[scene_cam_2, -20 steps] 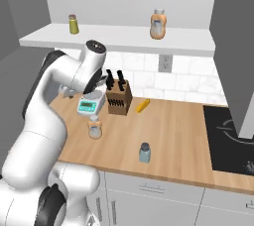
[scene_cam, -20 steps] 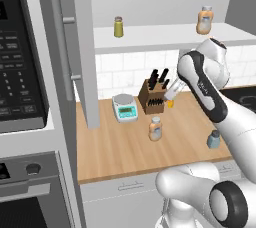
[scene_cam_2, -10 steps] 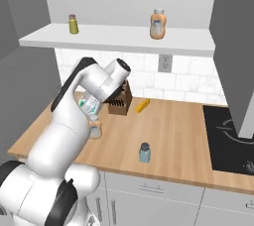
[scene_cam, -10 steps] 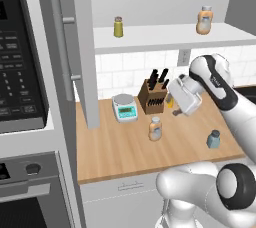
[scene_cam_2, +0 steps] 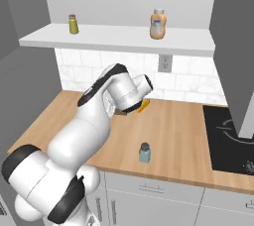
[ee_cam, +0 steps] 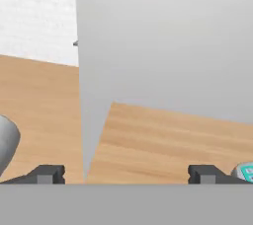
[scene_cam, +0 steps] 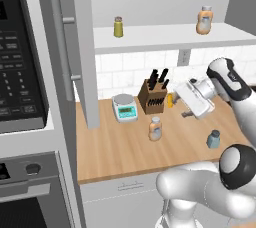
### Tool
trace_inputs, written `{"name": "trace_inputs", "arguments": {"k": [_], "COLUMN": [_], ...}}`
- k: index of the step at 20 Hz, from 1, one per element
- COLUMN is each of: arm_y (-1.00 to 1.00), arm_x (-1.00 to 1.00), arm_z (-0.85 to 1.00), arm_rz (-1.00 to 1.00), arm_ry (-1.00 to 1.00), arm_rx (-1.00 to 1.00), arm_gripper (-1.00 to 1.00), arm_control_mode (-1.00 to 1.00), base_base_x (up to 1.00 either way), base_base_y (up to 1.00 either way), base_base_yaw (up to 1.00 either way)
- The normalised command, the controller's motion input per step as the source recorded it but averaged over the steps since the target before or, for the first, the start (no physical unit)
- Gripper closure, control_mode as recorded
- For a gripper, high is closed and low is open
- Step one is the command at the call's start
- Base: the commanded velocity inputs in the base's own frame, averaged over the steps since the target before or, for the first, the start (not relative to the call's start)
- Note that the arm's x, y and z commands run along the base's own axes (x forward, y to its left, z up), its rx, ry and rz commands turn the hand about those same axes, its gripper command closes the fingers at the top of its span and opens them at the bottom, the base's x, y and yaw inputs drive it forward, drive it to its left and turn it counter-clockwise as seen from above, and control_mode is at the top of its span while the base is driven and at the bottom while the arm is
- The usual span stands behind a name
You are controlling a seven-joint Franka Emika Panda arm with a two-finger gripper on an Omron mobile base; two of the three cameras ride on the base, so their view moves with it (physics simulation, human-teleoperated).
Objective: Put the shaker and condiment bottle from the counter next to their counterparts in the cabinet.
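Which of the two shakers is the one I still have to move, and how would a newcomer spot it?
Start at the light wooden countertop. Near its front edge, towards the stove side, stands a small blue-grey cylindrical shaker with a darker cap, away from the other counter items. The other, olive-yellow shaker is up on the white cabinet shelf.

The white arm rose from the lower right of the left base view, bent at the elbow near the right edge and reached left toward mid-frame. Its gripper [ee_cam: 126, 173] held nothing, the fingers [ee_cam: 48, 173] spread wide apart.
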Motion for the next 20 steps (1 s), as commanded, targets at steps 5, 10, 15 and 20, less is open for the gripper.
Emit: {"name": "trace_inputs", "arguments": {"k": [5, 10, 15, 20], "arm_y": [-0.07, 0.29, 0.4, 0.07], "arm_x": [-0.12, -0.11, -0.06, 0.0], "arm_z": [-0.24, -0.03, -0.02, -0.14], "arm_rz": [0.0, 0.04, 0.02, 0.0], "arm_ry": [-0.05, -0.01, -0.01, 0.0], "arm_rx": [0.27, 0.01, -0.03, 0.0], "arm_gripper": [-1.0, -1.0, -1.0, -1.0], "arm_control_mode": [-1.0, -1.0, -1.0, -1.0], "base_base_x": [0.0, 0.0, 0.0, 0.0], "base_base_y": [0.0, 0.0, 0.0, 0.0], "base_base_yaw": [0.0, 0.0, 0.0, 0.0]}}
